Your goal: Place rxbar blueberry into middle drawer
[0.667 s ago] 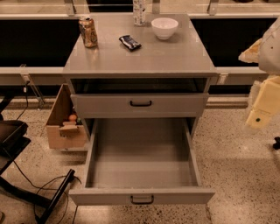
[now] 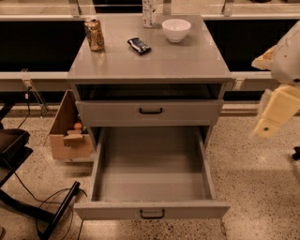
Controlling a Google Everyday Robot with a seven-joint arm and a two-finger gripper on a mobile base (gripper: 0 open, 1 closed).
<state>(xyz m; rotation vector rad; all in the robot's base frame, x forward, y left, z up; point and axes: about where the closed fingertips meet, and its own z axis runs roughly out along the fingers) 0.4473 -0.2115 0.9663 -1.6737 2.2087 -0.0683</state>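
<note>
**Camera view (sole view)**

1. Hand [image 2: 273,114]: we find it at the far right edge of frame, to the right of the cabinet and well above the height of its top. It is well apart from every item. State: it is spread fully open. The task item is not in it.

2. Task item: the rxbar blueberry [image 2: 139,45] lies flat on the surface [image 2: 187,63], toward the rear. It sits between the soda can [image 2: 94,34] on its left in frame and the bowl [image 2: 176,29] on its right, touching neither. A bottle [image 2: 149,11] stands behind it at the rear edge.

3. Target: the middle drawer [image 2: 152,171] is pulled out toward the camera, w/ its floor bare. The upper drawer is closed. A cardboard box [image 2: 70,138] stands on the floor left of the cabinet and is not part of the job.

4. Step in hand (our judgement): approach for the pick. The drawer is ready and the bar is not yet grasped.

5. Next move req. (our judgement):
   - Bring the hand left over the surface, then align it across the bar's narrow width.
   - Descend w/o clipping can or bowl. The bar is thin, so the pinch must be taken very near the surface.
   - After lift, carry it forward past the front edge, lower it into the open drawer and release low.
</note>
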